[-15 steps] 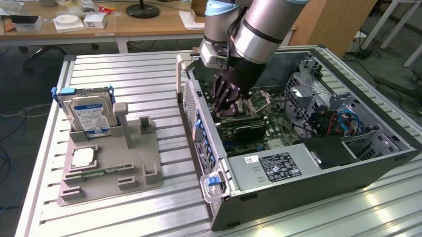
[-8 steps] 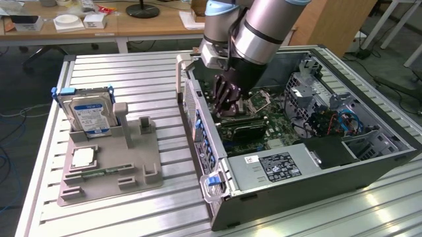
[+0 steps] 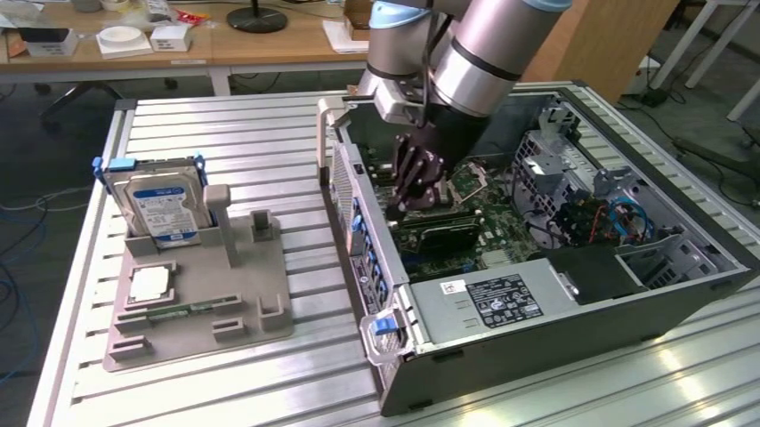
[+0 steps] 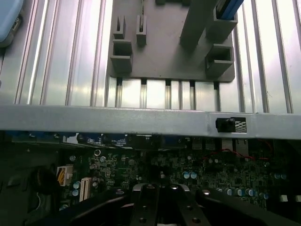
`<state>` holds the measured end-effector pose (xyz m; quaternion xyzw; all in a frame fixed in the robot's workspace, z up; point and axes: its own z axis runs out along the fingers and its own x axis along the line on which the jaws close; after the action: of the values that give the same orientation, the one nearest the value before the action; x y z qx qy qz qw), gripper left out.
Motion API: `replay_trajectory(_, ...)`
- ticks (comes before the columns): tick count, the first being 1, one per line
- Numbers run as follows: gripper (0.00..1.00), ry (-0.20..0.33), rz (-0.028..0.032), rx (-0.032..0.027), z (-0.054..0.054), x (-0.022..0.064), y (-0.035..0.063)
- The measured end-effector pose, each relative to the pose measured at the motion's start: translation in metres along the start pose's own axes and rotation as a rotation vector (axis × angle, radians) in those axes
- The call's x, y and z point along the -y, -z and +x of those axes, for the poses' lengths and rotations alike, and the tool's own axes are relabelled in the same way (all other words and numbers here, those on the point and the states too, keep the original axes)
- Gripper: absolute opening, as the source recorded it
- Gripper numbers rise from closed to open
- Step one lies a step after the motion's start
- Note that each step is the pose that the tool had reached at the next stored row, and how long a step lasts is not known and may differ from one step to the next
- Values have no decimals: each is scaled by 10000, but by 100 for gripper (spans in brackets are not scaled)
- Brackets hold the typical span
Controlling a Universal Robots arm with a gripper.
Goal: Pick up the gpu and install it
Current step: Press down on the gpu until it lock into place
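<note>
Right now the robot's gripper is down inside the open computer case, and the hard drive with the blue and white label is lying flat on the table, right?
Not quite. The gripper is inside the computer case, but the hard drive stands upright in the grey holder, as the exterior view shows.

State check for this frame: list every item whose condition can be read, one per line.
computer case: on its side, side panel off, inside exposed.
tool: shut, down inside the case over the motherboard.
graphics card: lying in the case beneath the tool.
hard drive: upright in the grey holder.

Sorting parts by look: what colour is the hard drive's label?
Blue and white, on the hard drive; clearest in the exterior view.
</note>
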<state>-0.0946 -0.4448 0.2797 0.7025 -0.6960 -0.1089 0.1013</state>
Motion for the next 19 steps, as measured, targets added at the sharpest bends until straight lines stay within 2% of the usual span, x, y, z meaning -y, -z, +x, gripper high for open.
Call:
replay_trajectory(4, 10, -5, -707, 6, 0, 12, 5)
replay_trajectory(5, 10, -4, -834, 9, -1, 14, 4)
replay_trajectory(6, 10, -5, -925, 8, -6, 14, 5)
replay_trajectory(8, 10, -9, -1025, 9, -20, 21, 7)
replay_trajectory(10, 10, -9, -1088, 12, -25, 31, 8)
replay_trajectory(14, 10, -10, -1144, 11, -25, 85, 20)
replay_trajectory(16, 10, -9, -1207, 13, -24, 135, 32)
replay_trajectory(17, 10, -9, -1298, 16, -24, 151, 37)
replay_trajectory(19, 10, -10, -1581, 25, -20, 153, 38)
